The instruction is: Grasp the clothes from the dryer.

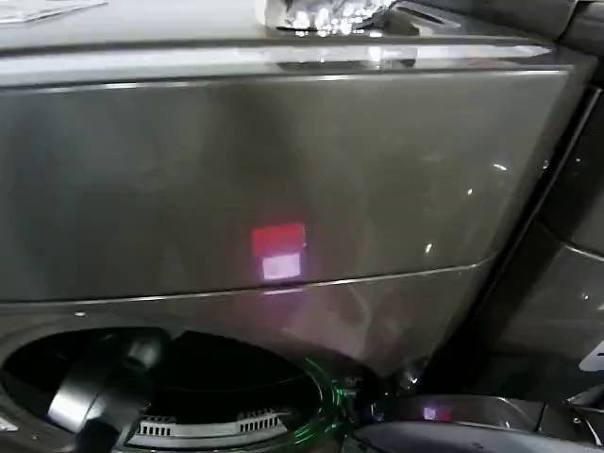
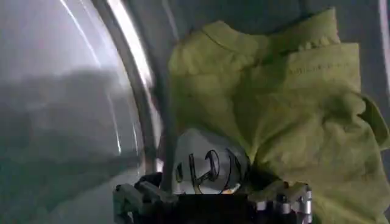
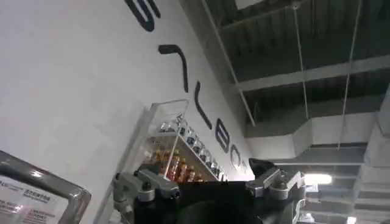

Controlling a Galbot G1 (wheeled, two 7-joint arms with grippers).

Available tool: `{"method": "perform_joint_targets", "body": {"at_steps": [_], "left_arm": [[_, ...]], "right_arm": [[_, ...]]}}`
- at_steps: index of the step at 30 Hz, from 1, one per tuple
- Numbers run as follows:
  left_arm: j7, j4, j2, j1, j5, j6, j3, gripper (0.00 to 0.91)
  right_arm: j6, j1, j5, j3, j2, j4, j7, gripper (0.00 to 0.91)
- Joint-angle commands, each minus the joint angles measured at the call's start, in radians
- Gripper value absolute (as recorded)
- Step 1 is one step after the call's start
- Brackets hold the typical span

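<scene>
The dryer (image 1: 283,189) is a dark bronze-grey machine whose front panel faces me, with its round porthole (image 1: 203,382) open at the lower left. My left arm (image 1: 104,392) reaches into that opening. Inside the drum, the clothes (image 2: 286,109) are a crumpled yellow-green bundle with a white printed patch. The bundle lies right in front of my left gripper (image 2: 210,202) and presses close to it. The shiny drum rim (image 2: 137,91) curves past beside the fabric. My right gripper (image 3: 207,198) is parked away from the dryer and points up at a wall and ceiling.
A green light glows on the porthole rim (image 1: 326,396). Another dark machine (image 1: 566,283) stands close on the right. A shiny object (image 1: 321,14) sits on the dryer's top. A clear case of small bottles (image 3: 177,152) hangs on the white lettered wall.
</scene>
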Motion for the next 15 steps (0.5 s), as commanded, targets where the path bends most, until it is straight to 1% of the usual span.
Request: {"method": "perform_joint_targets", "body": {"at_steps": [1,9,13,15], "left_arm": [[-0.003,0.026,-0.009,-0.003,-0.011,0.004,0.015,0.000],[-0.033,-0.001,-0.005,-0.012,-0.065,0.017,0.011,0.000],[-0.071,-0.066,0.011,0.019,-0.128,0.051,-0.047,0.000],[-0.106,-0.107,0.019,0.045,-0.153,0.064,-0.116,0.000]], "right_arm": [[0.001,0.005,-0.001,-0.005,0.002,0.002,0.000,0.907],[0.002,0.019,-0.003,-0.019,0.009,0.005,0.000,0.907],[0.002,0.024,-0.003,-0.024,0.010,0.007,0.000,0.907],[0.002,0.027,-0.003,-0.027,0.011,0.010,0.001,0.907]]}}
